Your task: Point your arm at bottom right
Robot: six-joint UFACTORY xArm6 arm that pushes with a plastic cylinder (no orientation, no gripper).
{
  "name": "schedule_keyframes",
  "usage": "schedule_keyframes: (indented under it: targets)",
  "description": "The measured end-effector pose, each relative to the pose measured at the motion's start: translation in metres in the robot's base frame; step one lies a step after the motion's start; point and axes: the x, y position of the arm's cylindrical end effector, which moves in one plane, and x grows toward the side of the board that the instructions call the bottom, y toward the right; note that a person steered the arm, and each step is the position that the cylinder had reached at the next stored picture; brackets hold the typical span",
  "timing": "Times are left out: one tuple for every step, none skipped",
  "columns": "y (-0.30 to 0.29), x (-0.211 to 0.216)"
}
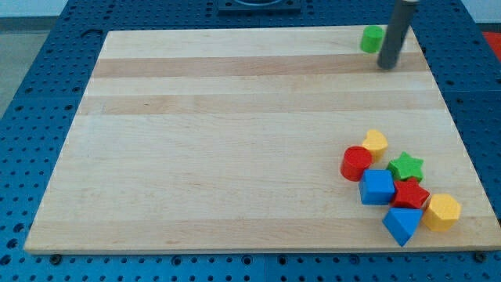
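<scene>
My tip [387, 66] rests on the wooden board [235, 141] near the view's top right corner. A green block [372, 38] sits just to the left of the rod, partly hidden by it. A cluster of blocks lies at the view's bottom right: a yellow heart [376, 141], a red cylinder [356, 163], a green star [406, 166], a blue cube [377, 187], a red star [410, 193], a yellow hexagon [441, 211] and a blue triangle [401, 225]. The tip is far above this cluster.
The board lies on a blue perforated table [31, 94]. A dark mount [258, 5] shows at the view's top edge.
</scene>
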Motion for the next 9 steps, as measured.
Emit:
schedule_keyframes:
  targets:
    - [0.018, 0.036]
    - [0.018, 0.062]
    - [0.018, 0.065]
    - [0.018, 0.065]
    - [0.018, 0.065]
    - [0.018, 0.065]
    - [0.031, 0.071]
    - [0.058, 0.097]
    - [0.069, 0.133]
